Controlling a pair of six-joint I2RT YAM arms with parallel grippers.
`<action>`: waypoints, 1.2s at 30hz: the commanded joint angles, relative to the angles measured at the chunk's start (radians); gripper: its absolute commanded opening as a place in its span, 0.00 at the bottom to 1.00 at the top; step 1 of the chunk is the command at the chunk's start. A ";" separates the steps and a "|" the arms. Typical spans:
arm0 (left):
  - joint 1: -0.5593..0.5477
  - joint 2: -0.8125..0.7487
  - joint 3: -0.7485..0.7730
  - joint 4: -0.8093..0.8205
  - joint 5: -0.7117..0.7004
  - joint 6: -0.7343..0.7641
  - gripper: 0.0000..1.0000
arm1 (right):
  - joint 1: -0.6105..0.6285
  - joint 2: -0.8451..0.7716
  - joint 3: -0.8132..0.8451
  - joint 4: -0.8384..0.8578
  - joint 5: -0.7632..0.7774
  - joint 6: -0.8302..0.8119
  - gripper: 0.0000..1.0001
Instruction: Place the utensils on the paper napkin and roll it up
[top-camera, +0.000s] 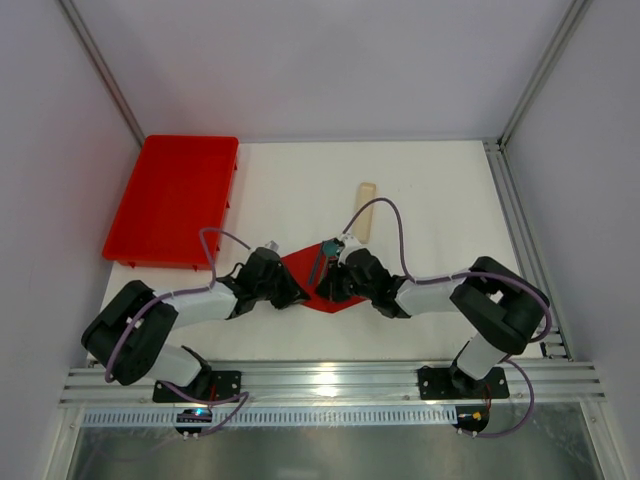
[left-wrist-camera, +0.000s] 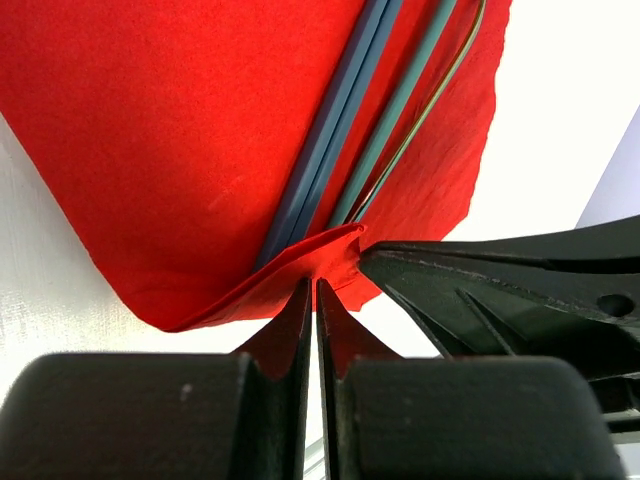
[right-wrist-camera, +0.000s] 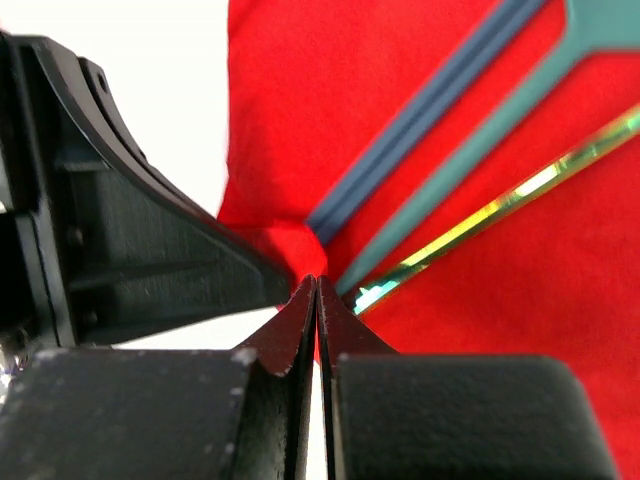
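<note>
Bright-red square paper napkin (top-camera: 298, 268) lies near the middle of the desk's (top-camera: 440, 200) near edge, between the two arms. The slender teal-green plastic utensils (left-wrist-camera: 325, 150) rest side by side on it, with a thin shiny piece beside them.

Far to the left, at the desk's far-left corner, sits the big rigid red plastic tray (top-camera: 170, 200), well apart from the work. Next comes the left pincer (left-wrist-camera: 310, 285), its jaws pressed together on the napkin's near rim, which is folded up over the utensils' ends. Just to its right the right pincer (right-wrist-camera: 317, 285) is likewise clamped tight, apparently on the same folded rim, almost touching its neighbour. Beyond them, toward the far edge, lies the pale beige flat oblong strip (top-camera: 365, 210), not involved.

The step in hand looks like starting the roll. To do it well, both pincers should probably carry the fold forward together, level and at the same pace, so the paper wraps snugly over the utensils without tearing or pushing them askew.
</note>
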 joint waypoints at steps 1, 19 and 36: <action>-0.004 0.009 0.025 0.045 0.007 0.017 0.03 | 0.010 -0.045 -0.059 0.063 0.022 0.032 0.04; -0.004 0.024 0.053 0.039 0.015 0.020 0.02 | 0.043 -0.118 -0.110 0.097 0.080 -0.004 0.04; -0.006 -0.014 0.038 0.019 0.023 0.020 0.02 | 0.093 -0.125 -0.132 0.122 0.014 -0.015 0.04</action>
